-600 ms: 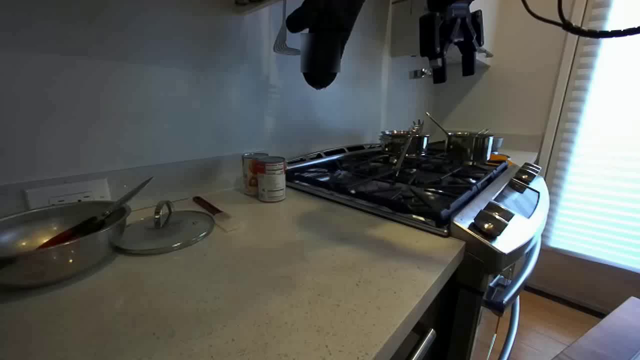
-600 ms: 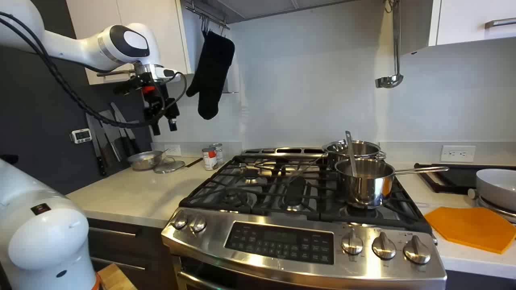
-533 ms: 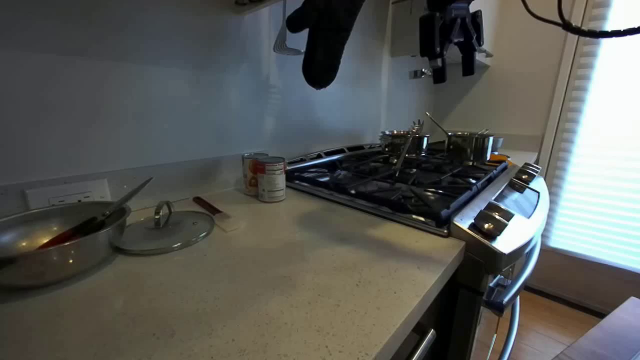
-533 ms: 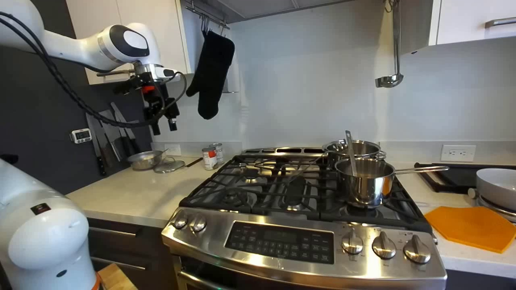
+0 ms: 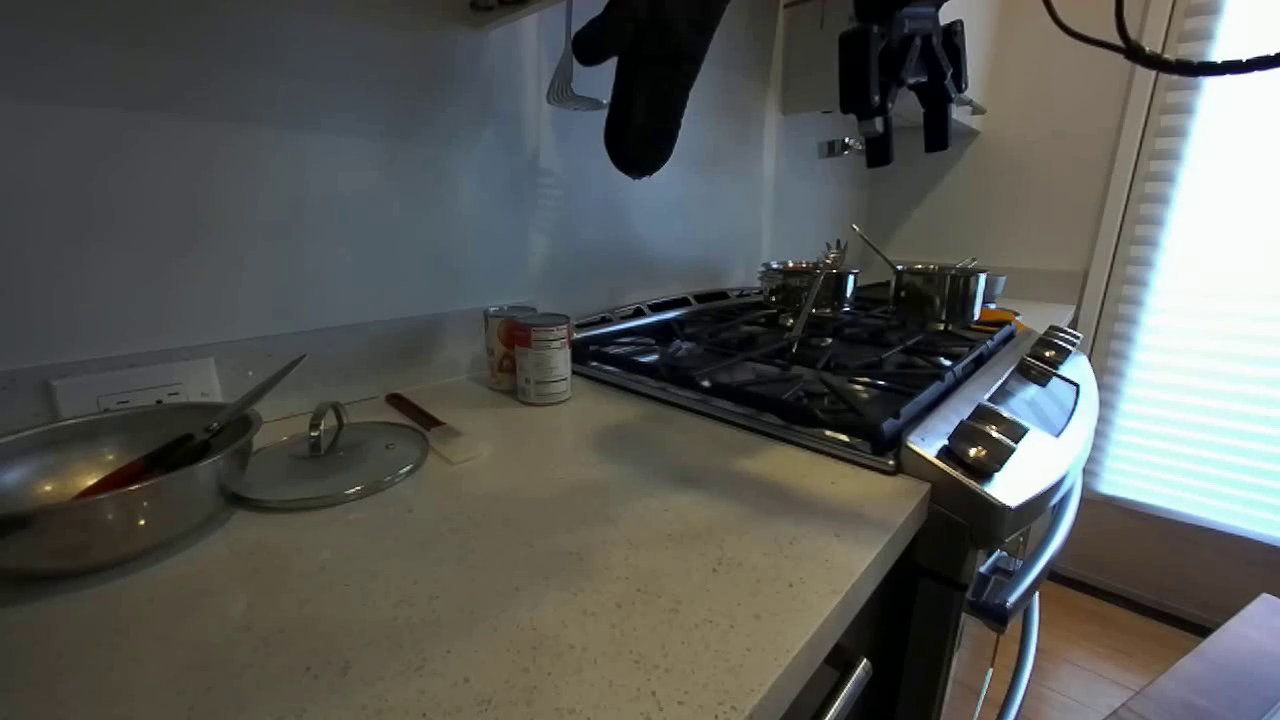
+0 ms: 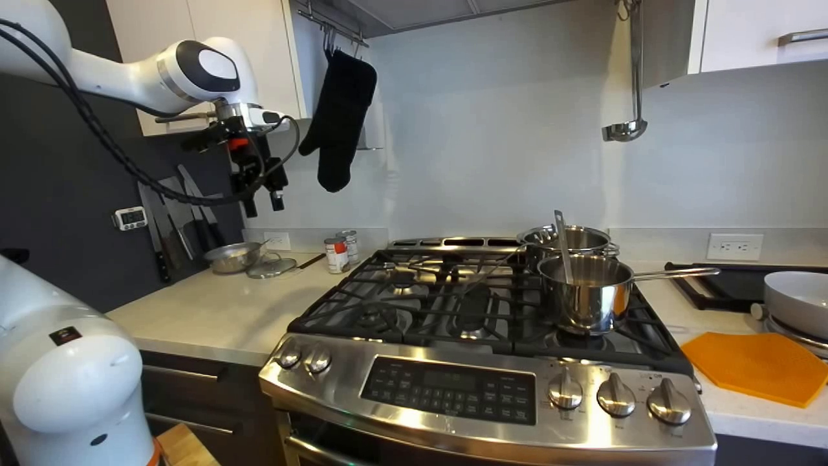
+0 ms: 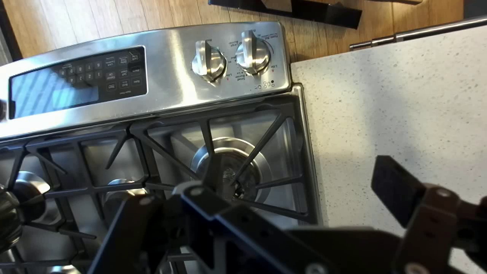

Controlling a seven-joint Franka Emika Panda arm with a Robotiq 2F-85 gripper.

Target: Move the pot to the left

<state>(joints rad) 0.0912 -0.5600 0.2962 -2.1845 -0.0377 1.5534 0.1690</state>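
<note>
The pot (image 6: 585,304) is a shiny steel saucepan on the front right burner of the stove, its long handle pointing right in an exterior view. A utensil stands in it. The pot also shows at the far end of the stove in an exterior view (image 5: 938,297). A shiny curved edge at the left of the wrist view may be the pot, mostly out of frame. My gripper (image 6: 264,204) is high above the left side, far from the pot; it also shows in an exterior view (image 5: 908,148). In the wrist view, its fingers (image 7: 300,171) are spread, with nothing between them.
A second steel pot (image 6: 572,238) stands behind the pot. A wide pan (image 5: 130,500), glass lid (image 5: 340,465) and cans (image 5: 543,360) are on the left counter. An oven mitt (image 6: 339,120) hangs near the gripper. An orange mat (image 6: 757,366) and pale pan (image 6: 799,301) lie right of the stove.
</note>
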